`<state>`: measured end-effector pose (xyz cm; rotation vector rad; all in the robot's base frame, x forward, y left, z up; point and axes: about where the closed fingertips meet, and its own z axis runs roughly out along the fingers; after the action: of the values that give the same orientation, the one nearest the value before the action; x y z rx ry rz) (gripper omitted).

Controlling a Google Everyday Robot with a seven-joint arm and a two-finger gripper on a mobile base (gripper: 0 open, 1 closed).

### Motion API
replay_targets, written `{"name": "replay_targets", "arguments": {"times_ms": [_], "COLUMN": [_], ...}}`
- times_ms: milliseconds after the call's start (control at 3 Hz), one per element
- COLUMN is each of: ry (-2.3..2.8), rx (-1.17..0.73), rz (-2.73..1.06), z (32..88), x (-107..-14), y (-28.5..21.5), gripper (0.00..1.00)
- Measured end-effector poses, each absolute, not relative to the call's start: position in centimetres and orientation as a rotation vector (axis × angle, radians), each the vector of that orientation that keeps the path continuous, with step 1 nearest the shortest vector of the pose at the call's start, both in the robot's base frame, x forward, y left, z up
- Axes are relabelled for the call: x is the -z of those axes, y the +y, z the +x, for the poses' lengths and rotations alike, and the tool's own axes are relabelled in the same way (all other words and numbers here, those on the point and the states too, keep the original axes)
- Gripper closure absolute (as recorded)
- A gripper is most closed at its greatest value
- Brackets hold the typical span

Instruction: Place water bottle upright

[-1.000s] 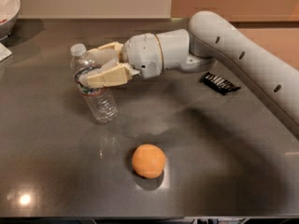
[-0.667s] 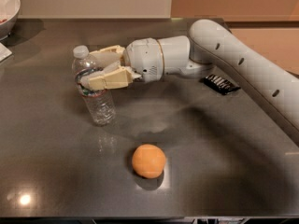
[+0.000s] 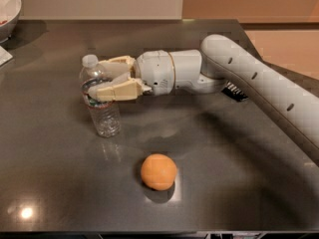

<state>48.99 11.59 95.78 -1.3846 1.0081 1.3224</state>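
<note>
The water bottle is a small clear ribbed bottle with a white cap and a red-and-white label. It stands nearly upright on the dark table, left of centre, with its base on the surface. My gripper reaches in from the right and is shut on the bottle's upper half. One cream finger is behind the bottle and one is in front of it. The front finger hides part of the label.
An orange ball lies on the table in front of the bottle, to its right. A black flat object is partly hidden behind my arm. A white bowl sits at the far left corner, with a white sheet below it.
My gripper and the bottle have moved slightly down. The bottle has gone from a slight tilt to nearly upright. The orange ball has not moved.
</note>
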Motion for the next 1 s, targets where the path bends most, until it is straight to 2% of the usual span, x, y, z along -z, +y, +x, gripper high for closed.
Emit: {"name": "replay_targets", "arguments": {"times_ms": [333,1000], "ry": [1.005,0.996], "rx": [-1.318,-1.310], "rz": [-1.375,-1.362], "z": [48.85,48.73], "x": [-95.50,-95.14], "y": [11.56,11.56], "gripper": [0.83,0.36]}}
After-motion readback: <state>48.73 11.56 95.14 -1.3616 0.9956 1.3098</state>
